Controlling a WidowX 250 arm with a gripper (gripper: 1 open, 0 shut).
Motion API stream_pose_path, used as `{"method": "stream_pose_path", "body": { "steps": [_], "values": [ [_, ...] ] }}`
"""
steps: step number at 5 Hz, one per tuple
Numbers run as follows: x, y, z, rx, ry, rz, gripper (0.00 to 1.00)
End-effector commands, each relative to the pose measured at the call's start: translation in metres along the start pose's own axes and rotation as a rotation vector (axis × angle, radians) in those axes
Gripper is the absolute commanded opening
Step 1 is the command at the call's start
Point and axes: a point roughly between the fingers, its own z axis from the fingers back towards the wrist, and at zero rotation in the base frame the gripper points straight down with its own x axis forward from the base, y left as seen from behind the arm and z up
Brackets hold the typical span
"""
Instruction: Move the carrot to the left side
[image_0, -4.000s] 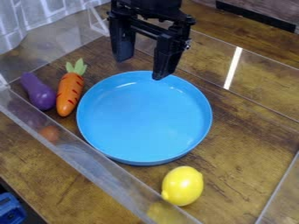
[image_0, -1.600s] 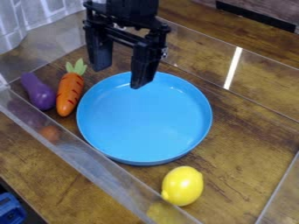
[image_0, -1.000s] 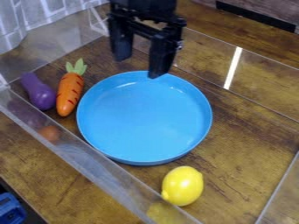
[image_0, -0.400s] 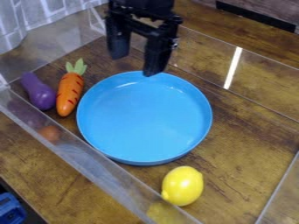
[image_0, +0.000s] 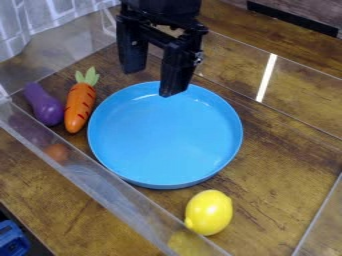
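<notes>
Gripper (image_0: 151, 84), jaws spread wide, nothing grasped; we should centre it above the toy carrot (image_0: 80, 101), avoiding the adjacent eggplant (image_0: 44, 104), before descending.

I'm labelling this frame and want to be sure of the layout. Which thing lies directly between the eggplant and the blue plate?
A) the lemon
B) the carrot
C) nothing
B: the carrot lies between the purple eggplant and the blue plate.
</notes>
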Motion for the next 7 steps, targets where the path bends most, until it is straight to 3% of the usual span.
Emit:
{"method": "stream_pose_path", "body": {
  "steps": [1,3,5,7],
  "values": [
    [0.002,0.005,0.014,0.009,-0.047,0.006,1.0],
    [0.006,0.012,0.015,0.013,-0.046,0.013,1.0],
    [-0.002,0.0,0.017,0.036,-0.027,0.058,1.0],
    [0.007,0.013,0.01,0.067,-0.024,-0.089,1.0]
  ]
}}
